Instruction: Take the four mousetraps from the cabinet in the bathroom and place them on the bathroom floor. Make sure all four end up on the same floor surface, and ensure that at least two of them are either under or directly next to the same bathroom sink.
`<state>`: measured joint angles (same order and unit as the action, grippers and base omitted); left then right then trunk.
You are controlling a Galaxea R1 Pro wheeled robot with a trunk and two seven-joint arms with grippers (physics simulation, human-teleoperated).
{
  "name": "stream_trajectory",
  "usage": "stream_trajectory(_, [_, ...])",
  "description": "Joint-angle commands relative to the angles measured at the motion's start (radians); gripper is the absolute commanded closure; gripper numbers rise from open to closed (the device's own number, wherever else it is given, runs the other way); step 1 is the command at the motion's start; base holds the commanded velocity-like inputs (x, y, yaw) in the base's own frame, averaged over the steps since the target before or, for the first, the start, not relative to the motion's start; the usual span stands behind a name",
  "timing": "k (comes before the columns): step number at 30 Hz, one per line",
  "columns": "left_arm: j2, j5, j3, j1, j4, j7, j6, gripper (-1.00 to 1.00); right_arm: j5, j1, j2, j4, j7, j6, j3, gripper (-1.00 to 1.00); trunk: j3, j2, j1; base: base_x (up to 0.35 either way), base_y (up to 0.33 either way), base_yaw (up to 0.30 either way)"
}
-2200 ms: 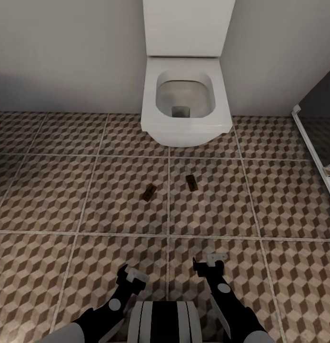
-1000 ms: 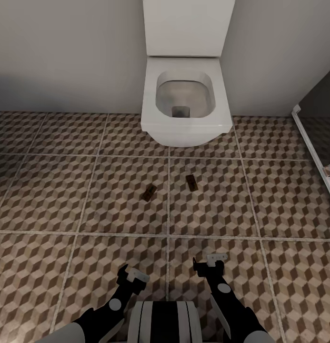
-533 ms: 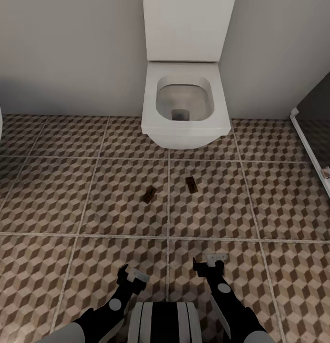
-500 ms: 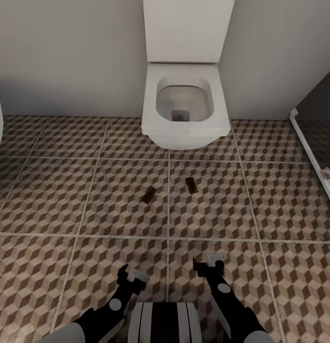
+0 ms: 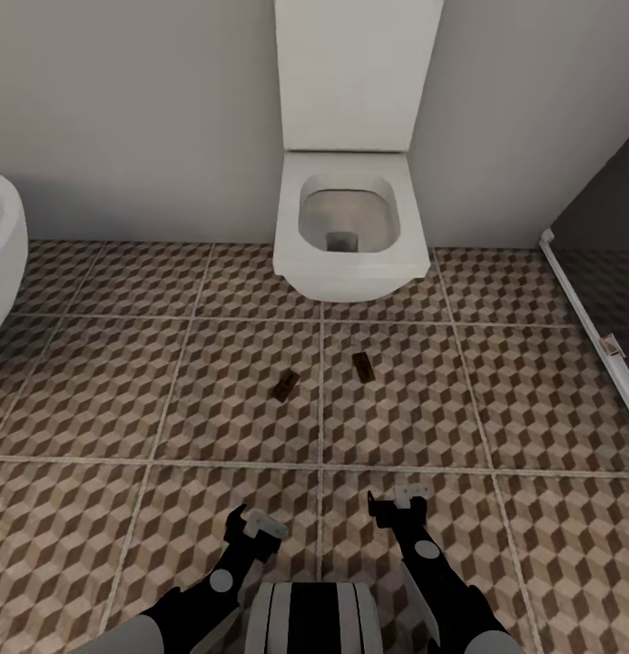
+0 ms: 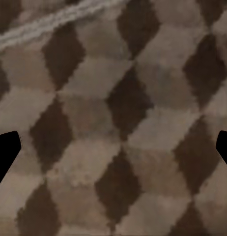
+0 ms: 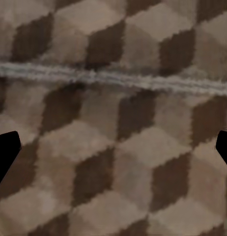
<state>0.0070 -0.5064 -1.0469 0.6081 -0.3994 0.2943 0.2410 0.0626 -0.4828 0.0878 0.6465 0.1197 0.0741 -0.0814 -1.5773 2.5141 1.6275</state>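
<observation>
Two mousetraps lie flat on the bathroom floor (image 5: 96, 400) in front of the toilet: one mousetrap (image 5: 285, 385) left of a grout line, the other mousetrap (image 5: 362, 365) just right of it. My left gripper (image 5: 252, 527) and right gripper (image 5: 398, 504) hang low near my trunk, well short of both traps. Each is open with nothing between its fingers. In the left wrist view the dark fingertips (image 6: 4, 156) sit far apart over cube-pattern tile, and the right wrist view shows its fingertips (image 7: 5, 152) the same way above a grout line. The cabinet and the sink are out of view.
A square white toilet (image 5: 347, 227) stands against the grey back wall. A white rounded fixture (image 5: 1, 250) edges in at the left. A dark glass panel with a white frame (image 5: 586, 318) runs along the right side.
The whole head view has shifted: toilet and traps now look smaller and farther, and more of the white fixture shows at left. The camera moved back. Both arms hold the same pose.
</observation>
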Motion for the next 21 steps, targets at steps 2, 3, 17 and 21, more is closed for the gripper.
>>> stream_trajectory(2, [0.001,-0.007,-0.008,0.001,-0.001,0.007,0.003,-1.0,0.006,0.0,0.0,-0.001,0.008,0.001,-0.003,-1.0,0.007,0.0,-0.001,0.0,0.0,0.0])
stream_trajectory(3, [0.001,-0.007,-0.009,0.001,-0.001,0.007,0.003,-1.0,0.006,0.0,0.0,-0.001,0.008,0.001,-0.003,-1.0,0.011,-0.001,-0.001,0.0,0.0,0.0])
stream_trajectory(17, [0.002,-0.007,-0.01,0.001,0.0,0.006,0.003,-1.0,0.006,0.0,0.0,-0.001,0.008,0.001,-0.003,-1.0,0.065,-0.004,-0.008,0.0,0.0,0.0])
stream_trajectory(21, [0.002,-0.007,-0.01,0.001,0.0,0.006,0.003,-1.0,0.006,0.0,0.0,-0.001,0.008,0.001,-0.003,-1.0,0.081,-0.005,-0.01,0.0,0.0,0.0])
